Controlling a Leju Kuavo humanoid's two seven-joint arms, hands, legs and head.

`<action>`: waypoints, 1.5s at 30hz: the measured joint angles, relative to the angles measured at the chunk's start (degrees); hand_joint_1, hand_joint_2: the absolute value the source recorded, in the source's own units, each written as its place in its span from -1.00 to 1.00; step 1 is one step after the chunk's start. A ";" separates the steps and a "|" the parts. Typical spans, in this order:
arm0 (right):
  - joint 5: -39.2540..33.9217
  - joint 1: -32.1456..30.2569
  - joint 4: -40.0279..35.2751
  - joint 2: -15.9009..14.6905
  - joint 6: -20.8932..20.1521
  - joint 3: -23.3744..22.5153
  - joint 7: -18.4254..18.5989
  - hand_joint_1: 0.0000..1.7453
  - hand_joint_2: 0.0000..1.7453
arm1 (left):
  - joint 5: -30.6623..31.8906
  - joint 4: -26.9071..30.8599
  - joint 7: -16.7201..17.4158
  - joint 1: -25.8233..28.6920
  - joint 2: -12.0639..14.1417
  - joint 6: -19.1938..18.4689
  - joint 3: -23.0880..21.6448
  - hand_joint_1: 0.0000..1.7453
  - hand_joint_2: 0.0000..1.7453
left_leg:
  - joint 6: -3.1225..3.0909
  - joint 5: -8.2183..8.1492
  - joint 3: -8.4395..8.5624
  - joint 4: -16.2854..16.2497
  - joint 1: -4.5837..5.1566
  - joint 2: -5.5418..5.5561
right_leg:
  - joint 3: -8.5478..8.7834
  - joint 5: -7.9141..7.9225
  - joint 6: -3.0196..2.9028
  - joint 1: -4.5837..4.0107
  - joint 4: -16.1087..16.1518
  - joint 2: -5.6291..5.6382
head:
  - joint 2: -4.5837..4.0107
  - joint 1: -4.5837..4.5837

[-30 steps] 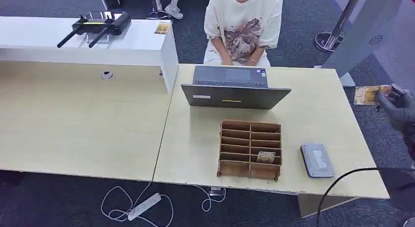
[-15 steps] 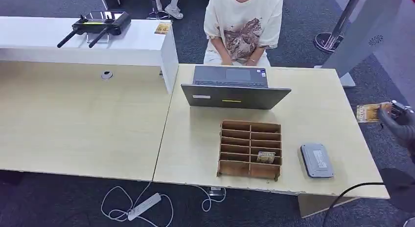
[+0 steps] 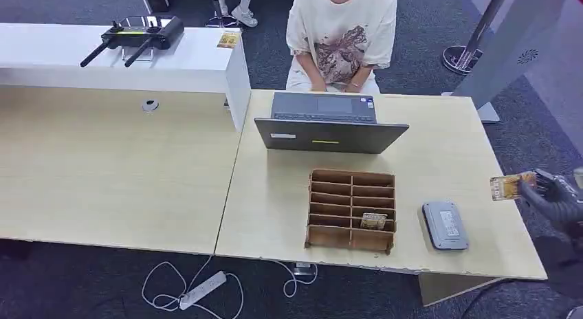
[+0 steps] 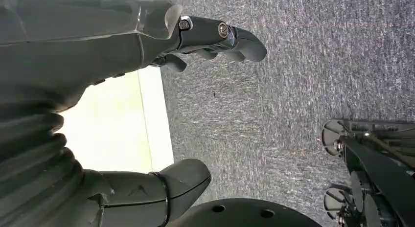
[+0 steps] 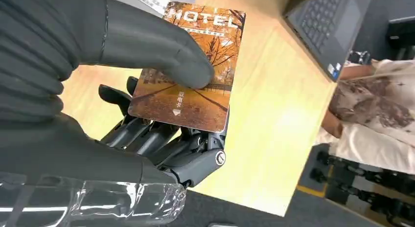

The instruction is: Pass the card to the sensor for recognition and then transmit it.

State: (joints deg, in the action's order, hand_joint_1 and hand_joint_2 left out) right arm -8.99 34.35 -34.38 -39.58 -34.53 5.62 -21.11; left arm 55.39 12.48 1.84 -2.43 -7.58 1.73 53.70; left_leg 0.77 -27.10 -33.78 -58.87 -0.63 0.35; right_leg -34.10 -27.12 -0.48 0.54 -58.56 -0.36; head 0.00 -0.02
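Card in transit to the sensor

The card (image 5: 188, 70) is pinched between thumb and fingers of the right hand (image 3: 553, 195) (left hand (image 4: 98, 109) hangs empty, fingers spread) over the table's right edge (image 3: 529, 250). Next, lowering onto the grey sensor (image 3: 445, 225), then handover toward the person (image 3: 342, 37), is judged required.
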 joint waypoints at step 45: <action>6.73 -0.70 2.69 1.62 0.50 9.73 -2.45 1.00 1.00 | 1.73 0.00 -0.46 -0.09 0.00 -0.44 0.83 -1.00 1.00 | -0.01 0.00 -0.04 0.00 0.00 0.01 | 0.00 -0.02 0.02 0.00 0.00 -0.01 | 0.00 0.00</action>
State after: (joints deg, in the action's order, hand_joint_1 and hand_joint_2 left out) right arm -2.25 33.65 -31.69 -37.97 -34.03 15.34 -23.56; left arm 57.11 12.48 1.38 -2.52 -7.58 1.29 54.53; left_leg 0.77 -27.11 -33.82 -58.87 -0.63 0.36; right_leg -34.10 -27.13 -0.46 0.54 -58.56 -0.37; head 0.00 -0.02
